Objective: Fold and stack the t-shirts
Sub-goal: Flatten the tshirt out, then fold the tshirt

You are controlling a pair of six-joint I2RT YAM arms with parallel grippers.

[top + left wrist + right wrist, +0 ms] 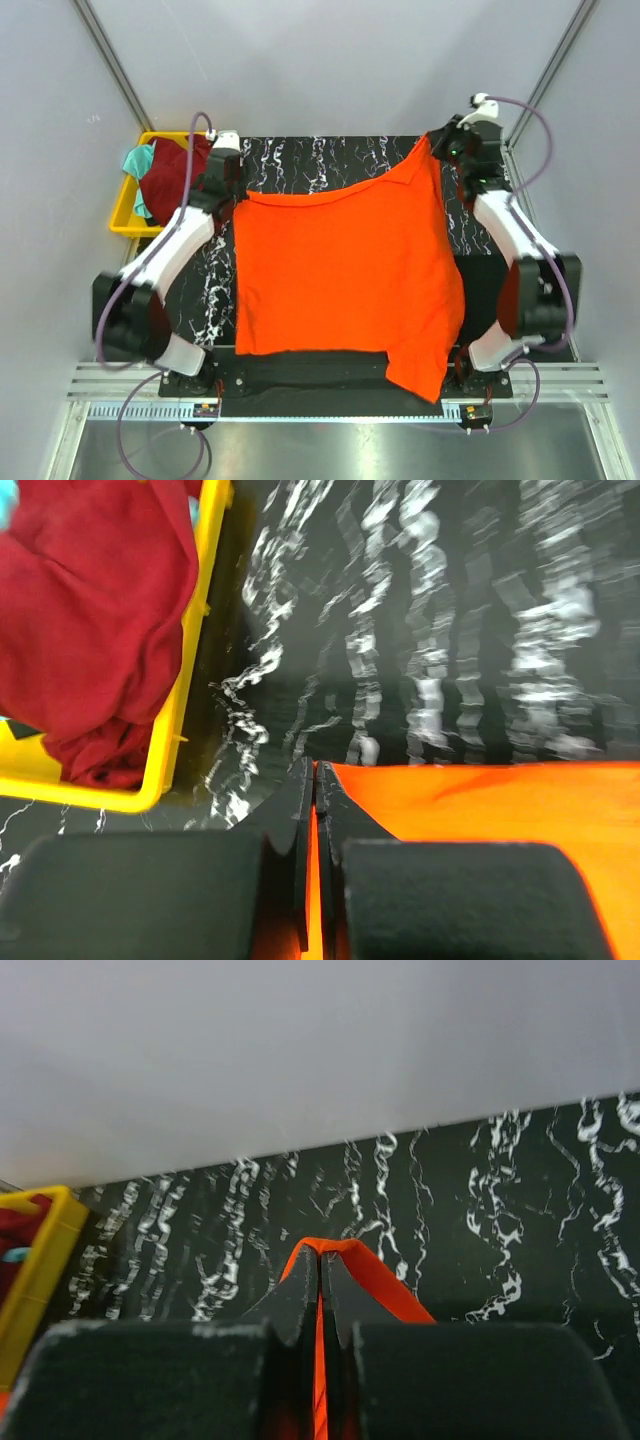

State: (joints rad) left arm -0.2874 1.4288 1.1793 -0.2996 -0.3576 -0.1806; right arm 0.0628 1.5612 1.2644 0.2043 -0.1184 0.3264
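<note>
Pinching the orange t-shirt (345, 280), spread across centre frame, with left gripper (314, 780) and right gripper (320, 1260), jaws both clamped on thin top-edge cloth; risking slipping free under tension, skewing the fold.

T-shirt (345, 280) spread across table (330, 160) centre; bin (122, 228) at far left, clothes (165, 180) inside.

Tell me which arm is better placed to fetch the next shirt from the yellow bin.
Left, probably. The yellow bin sits at the far left, right beside the left gripper; the right gripper is across the table. Both are shut on the orange shirt, so release first.
</note>
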